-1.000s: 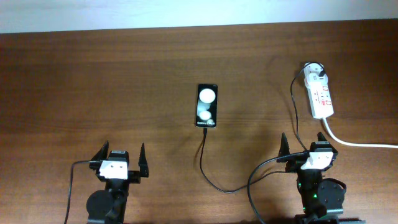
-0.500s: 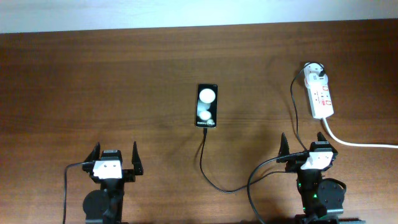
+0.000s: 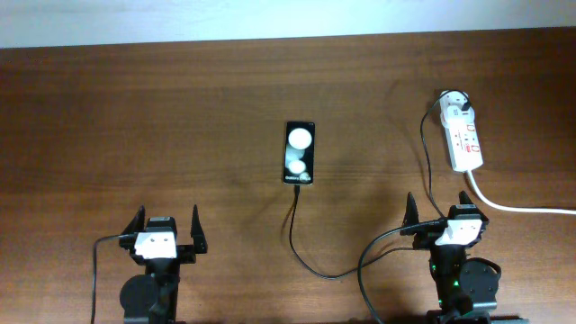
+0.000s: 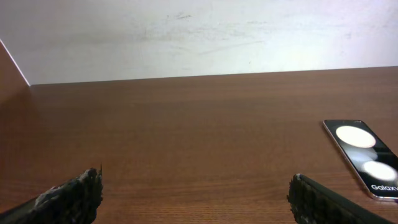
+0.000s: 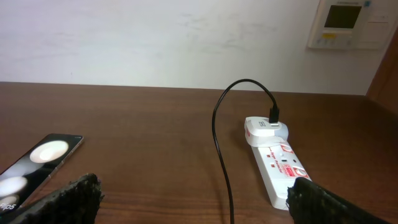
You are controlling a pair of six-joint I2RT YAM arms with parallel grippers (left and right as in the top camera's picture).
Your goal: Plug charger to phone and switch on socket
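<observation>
- Left end effector (image 3: 167, 218): lower left of the overhead view, fingers spread wide, holding nothing.
- Right end effector (image 3: 438, 202): lower right, fingers spread, empty. The charger passes just beside it.
- Charger (image 3: 292, 225): a thin black cable that loops along the bottom centre. Its tip appears seated in the phone's lower edge. The other end climbs the right side to a white adapter (image 3: 457, 106) sitting in the socket's upper end.
- Phone (image 3: 300, 152): centre of the frame, lying flat and face up on the tabletop (image 3: 135, 108).
- Socket (image 3: 465, 142): upper right, a white strip with red marks. Its switch position is too small to tell.
- Hazard: the likely remaining step is pressing the switch. The right arm's reach crosses the cable, so a snag could tug the plug from the phone. An off-centre press could also skid the strip.
</observation>
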